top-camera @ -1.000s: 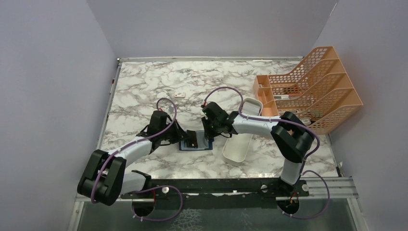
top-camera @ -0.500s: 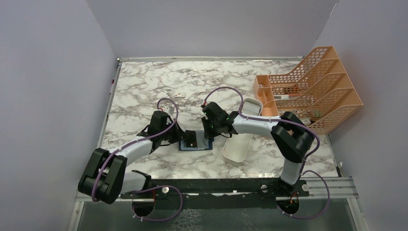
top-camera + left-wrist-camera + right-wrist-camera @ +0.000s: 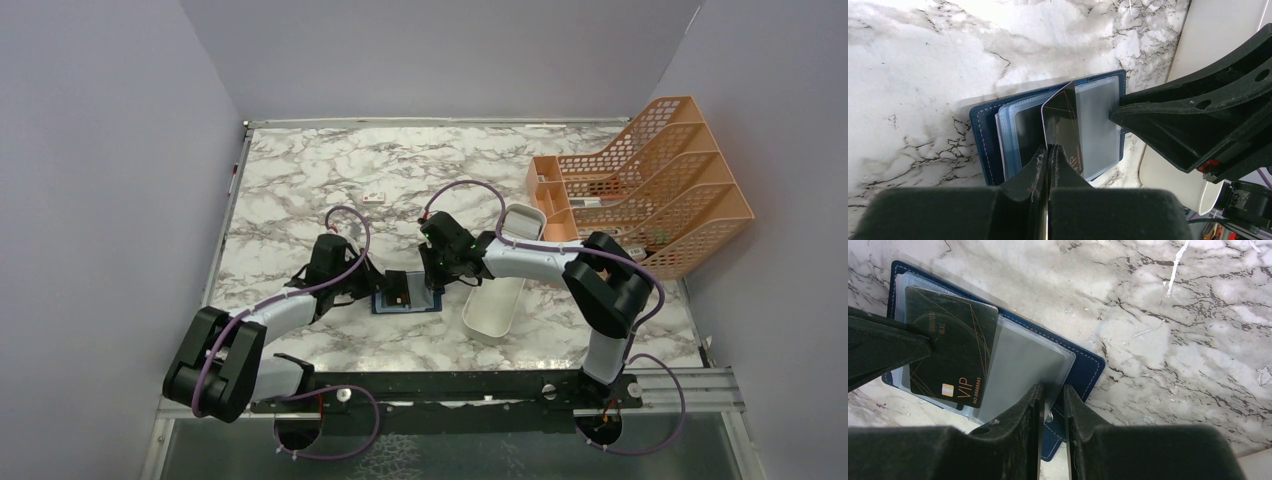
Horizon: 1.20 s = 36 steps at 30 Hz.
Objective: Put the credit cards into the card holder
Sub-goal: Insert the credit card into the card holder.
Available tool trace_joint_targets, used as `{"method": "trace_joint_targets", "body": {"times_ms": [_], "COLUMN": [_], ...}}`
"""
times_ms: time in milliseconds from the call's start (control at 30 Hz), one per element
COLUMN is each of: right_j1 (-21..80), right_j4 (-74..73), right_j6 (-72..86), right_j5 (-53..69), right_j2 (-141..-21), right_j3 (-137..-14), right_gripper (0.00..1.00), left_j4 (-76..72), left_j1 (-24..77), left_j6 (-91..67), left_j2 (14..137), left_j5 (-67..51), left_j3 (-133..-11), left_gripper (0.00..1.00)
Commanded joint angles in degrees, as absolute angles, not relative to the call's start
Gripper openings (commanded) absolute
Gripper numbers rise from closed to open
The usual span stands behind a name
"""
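Observation:
The navy card holder [image 3: 410,303] lies open on the marble, its clear sleeves facing up [image 3: 985,135] [image 3: 1083,365]. My left gripper [image 3: 386,286] [image 3: 1049,149] is shut on a black credit card [image 3: 1063,125] with gold lines and "VIP" print. That card [image 3: 950,345] lies tilted over the holder's left sleeves, one corner near the middle sleeve's edge. My right gripper [image 3: 432,283] [image 3: 1053,390] is closed on the holder's right edge, with the clear sleeve and snap tab between its fingers. No other credit card shows.
A long white tray [image 3: 495,300] lies just right of the holder, under the right arm. The orange mesh file rack [image 3: 650,190] stands at the back right. A tiny white block [image 3: 374,197] sits farther back on the marble.
The left arm has edged slightly toward the holder with the card. The right gripper and the holder have stayed in place.

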State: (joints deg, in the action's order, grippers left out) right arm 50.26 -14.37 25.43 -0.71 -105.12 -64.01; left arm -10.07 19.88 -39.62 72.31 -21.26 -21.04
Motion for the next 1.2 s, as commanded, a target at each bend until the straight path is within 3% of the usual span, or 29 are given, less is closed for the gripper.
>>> {"method": "trace_joint_targets", "body": {"times_ms": [0, 1167], "right_j1": [50.35, 50.33], "right_j4": [-13.97, -14.06], "right_j6": [25.15, 25.48], "right_j5": [-1.5, -0.83], "right_j2": [-106.97, -108.04], "right_j3": [-63.28, -64.16], "right_gripper": [0.25, 0.26], "left_j4": [-9.25, -3.6], "left_j1": [19.71, 20.57], "left_j6": [-38.91, -39.44], "left_j2": [72.04, 76.01], "left_j5": [-20.38, -22.68], "left_j3": [-19.0, -22.79], "left_gripper": [0.0, 0.0]}}
